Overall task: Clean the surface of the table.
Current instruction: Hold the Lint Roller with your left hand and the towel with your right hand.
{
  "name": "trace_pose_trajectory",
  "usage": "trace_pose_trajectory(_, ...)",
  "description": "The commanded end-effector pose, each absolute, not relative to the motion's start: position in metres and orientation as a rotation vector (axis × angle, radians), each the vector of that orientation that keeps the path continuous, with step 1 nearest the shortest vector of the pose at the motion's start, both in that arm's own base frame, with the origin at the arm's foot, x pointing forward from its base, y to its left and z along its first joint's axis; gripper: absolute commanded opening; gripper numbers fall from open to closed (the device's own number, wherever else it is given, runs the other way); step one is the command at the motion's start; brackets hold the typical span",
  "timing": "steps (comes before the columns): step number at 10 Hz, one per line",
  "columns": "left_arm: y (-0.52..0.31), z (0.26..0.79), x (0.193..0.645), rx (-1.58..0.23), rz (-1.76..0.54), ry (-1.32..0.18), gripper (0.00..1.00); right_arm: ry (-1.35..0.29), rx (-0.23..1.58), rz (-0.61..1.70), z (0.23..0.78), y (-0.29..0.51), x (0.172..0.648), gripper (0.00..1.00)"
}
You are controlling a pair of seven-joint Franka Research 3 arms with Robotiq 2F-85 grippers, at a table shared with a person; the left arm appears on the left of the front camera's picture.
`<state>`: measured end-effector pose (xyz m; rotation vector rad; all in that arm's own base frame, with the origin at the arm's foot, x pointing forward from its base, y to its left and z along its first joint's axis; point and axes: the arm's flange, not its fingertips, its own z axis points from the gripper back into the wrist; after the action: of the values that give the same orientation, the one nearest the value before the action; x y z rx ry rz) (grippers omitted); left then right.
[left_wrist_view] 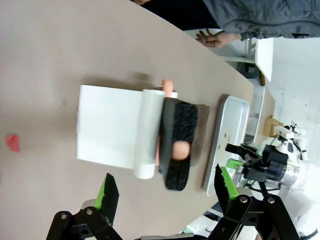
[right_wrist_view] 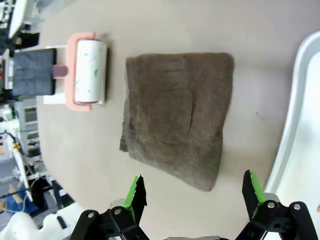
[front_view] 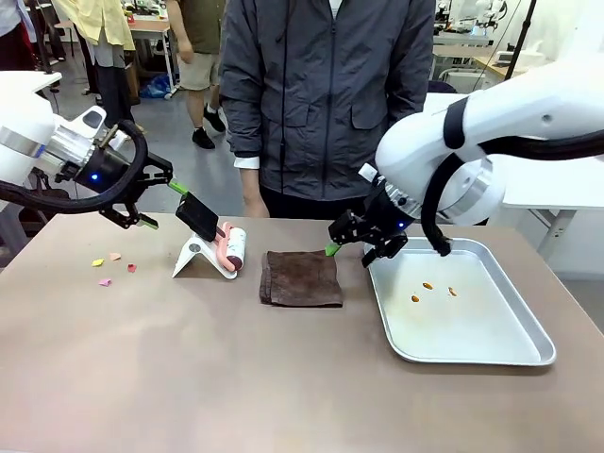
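Observation:
The brownish-taupe table carries small coloured scraps at its left. A lint roller with a black handle rests on a white stand. My left gripper hangs open just left of and above the handle. In the left wrist view the roller lies beyond my open left gripper. A folded brown cloth lies mid-table. My right gripper is open over the cloth's far right corner. In the right wrist view the cloth lies ahead of the open gripper.
A steel tray holding a few orange bits sits at the right, its rim close beside my right gripper. A person in a grey jacket stands at the far edge. The near half of the table is bare.

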<state>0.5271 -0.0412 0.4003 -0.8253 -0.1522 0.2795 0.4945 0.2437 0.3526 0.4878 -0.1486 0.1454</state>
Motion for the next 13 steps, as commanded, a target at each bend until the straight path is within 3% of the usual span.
trace_pose_trajectory(1,-0.045,0.395,0.547,-0.862,0.244,-0.149,1.0,-0.181,0.419,0.131,0.339,0.28,0.515,1.0)
trace_pose_trajectory(4,-0.046,0.389,0.551,-0.824,0.212,-0.152,1.0,-0.234,0.352,0.187,0.322,0.311,0.526,1.0)
trace_pose_trajectory(8,-0.046,0.384,0.555,-0.834,0.127,-0.138,1.0,-0.15,0.227,0.113,0.301,0.324,0.534,1.0)
trace_pose_trajectory(13,-0.052,0.381,0.559,-0.856,0.083,-0.133,1.0,-0.188,0.245,0.007,0.296,0.324,0.538,1.0)
